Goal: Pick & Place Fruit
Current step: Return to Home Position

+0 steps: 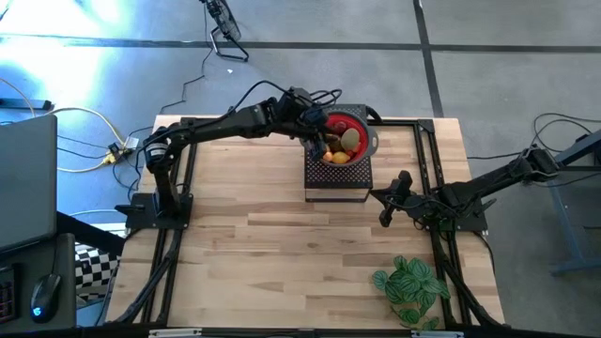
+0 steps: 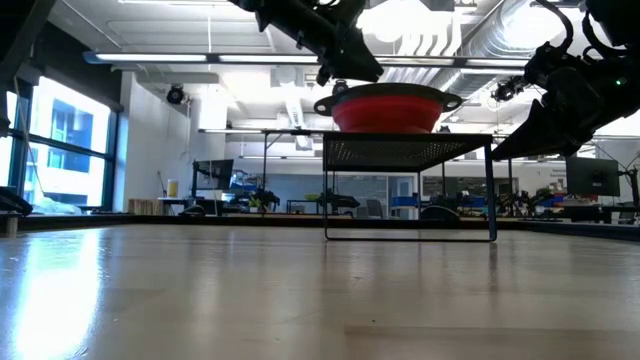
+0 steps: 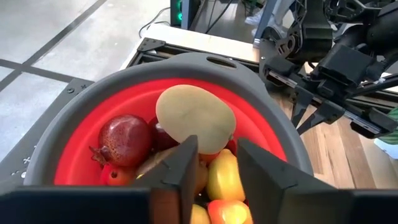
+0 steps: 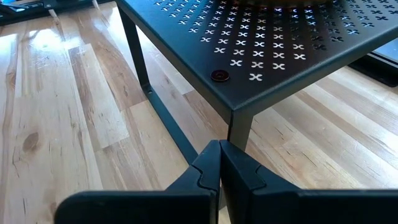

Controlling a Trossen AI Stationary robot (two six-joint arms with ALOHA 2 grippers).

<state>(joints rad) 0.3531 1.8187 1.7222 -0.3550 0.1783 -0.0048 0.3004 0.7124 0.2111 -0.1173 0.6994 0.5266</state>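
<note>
A red bowl with a grey rim stands on a black perforated stand at the table's far middle. Several fruit lie in it: a dark red one, a large pale yellow-green one, and yellow and orange ones. My left gripper hovers over the bowl's near-left part, fingers apart; a yellow fruit shows through the gap, lying among the others. My right gripper is shut on nothing, low beside the stand's near right leg.
A green leafy plant lies at the table's near right corner. Black frame rails run along the table's left and right sides. The wide near half of the wooden table has nothing else on it.
</note>
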